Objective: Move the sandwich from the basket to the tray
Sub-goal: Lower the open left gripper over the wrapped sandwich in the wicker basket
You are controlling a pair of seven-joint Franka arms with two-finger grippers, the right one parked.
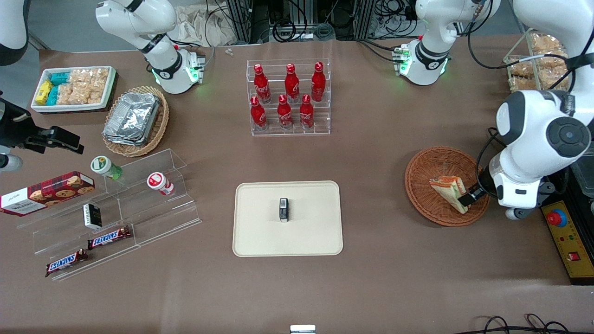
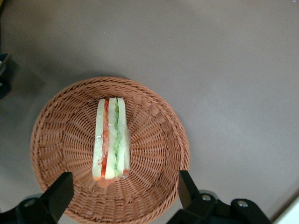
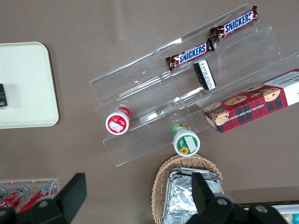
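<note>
From the front camera I see the sandwich [image 1: 449, 189] lying in the reddish-brown basket [image 1: 427, 174], at the right of the frame, toward the working arm's end of the counter [image 1: 399, 278]. My claw [image 1: 468, 197] hangs over the basket's edge, right at the sandwich's lower end as that frame shows it.

On the wrist camera the claw [image 2: 124, 191] is spread wide: its two dark fingers [image 2: 58, 193] stand apart, one on each side of the sandwich [image 2: 110, 138], and neither touches the wrapper. The sandwich rests on edge in the basket [image 2: 154, 154], its filling layers facing the camera, orange-red beside green between pale bread.

The cream tray [image 1: 260, 232] sits at the centre of the front frame, well apart from the basket, with a small black-and-white object [image 1: 283, 209] near its middle. Above the tray in that frame stands a clear rack of red bottles [image 1: 287, 95]. At the left of the frame are a clear stepped stand with Snickers bars [image 1: 109, 237] and a tan basket holding foil containers [image 1: 132, 116].
</note>
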